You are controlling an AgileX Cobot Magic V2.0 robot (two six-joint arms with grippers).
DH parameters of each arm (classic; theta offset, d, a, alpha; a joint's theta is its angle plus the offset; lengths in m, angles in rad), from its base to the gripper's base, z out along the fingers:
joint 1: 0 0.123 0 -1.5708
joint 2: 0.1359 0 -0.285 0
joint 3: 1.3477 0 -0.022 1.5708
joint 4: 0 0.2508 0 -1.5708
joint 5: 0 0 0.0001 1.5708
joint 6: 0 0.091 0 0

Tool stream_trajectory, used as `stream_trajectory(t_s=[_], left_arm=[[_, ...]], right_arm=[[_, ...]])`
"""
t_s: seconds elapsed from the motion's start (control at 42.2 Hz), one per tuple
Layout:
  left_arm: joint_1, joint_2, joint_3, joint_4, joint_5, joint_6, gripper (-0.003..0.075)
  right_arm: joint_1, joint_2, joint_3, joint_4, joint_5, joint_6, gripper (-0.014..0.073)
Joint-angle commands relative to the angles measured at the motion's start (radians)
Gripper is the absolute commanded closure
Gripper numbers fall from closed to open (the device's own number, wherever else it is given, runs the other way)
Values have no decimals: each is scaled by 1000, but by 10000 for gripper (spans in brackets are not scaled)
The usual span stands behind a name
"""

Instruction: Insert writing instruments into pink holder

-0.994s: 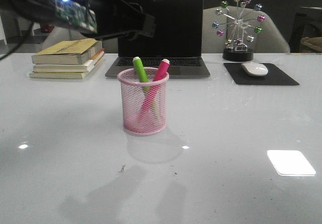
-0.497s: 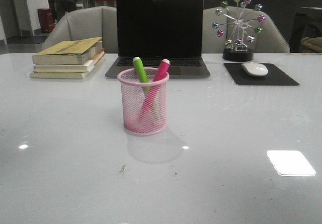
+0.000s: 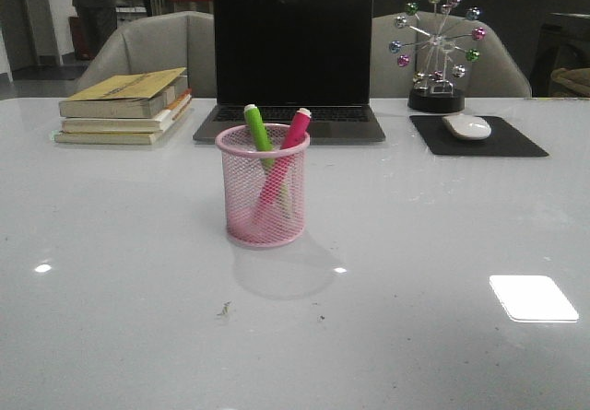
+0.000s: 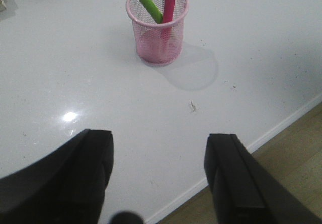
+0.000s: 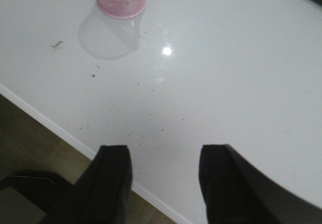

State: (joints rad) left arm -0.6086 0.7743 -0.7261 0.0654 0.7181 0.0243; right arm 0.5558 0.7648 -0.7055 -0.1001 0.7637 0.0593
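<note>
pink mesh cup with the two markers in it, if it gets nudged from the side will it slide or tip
The pink mesh cup probably slides first: the glossy white table looks slick. It looks light, being open wire. The green marker and pink marker lean above the rim, so a high push may tip it.

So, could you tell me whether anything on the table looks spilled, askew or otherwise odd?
Nothing serious. Both highlighters lean crossed inside the pink holder, which stands upright. Only a small dark scrap and a few specks lie on the table in front of it.
</note>
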Motion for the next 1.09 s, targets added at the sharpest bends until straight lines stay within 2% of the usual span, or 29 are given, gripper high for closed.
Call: stream_trajectory(t_s=[0.0, 0.237, 0.355, 0.521, 0.663, 0.71, 1.065], left_arm=[[-6, -40, 9, -11, -68, -1, 263], [-6, -48, 24, -11, -70, -1, 277], [-6, -48, 24, -11, -70, -1, 381], [-6, -48, 24, -11, -70, -1, 547], [-6, -48, 24, -11, -70, -1, 631], [-6, -48, 24, -11, -70, -1, 628], [-6, -48, 24, -11, -70, -1, 629]], right_arm=[[-4, 1, -26, -1, -77, -3, 159], [-4, 1, -26, 13, -107, -3, 159], [-4, 1, -26, 13, -114, -3, 177], [-4, 1, -26, 18, -128, -3, 370], [-4, 1, -26, 19, -129, -3, 515], [-4, 1, -26, 19, -129, -3, 543], [-4, 1, -26, 19, -129, -3, 536]])
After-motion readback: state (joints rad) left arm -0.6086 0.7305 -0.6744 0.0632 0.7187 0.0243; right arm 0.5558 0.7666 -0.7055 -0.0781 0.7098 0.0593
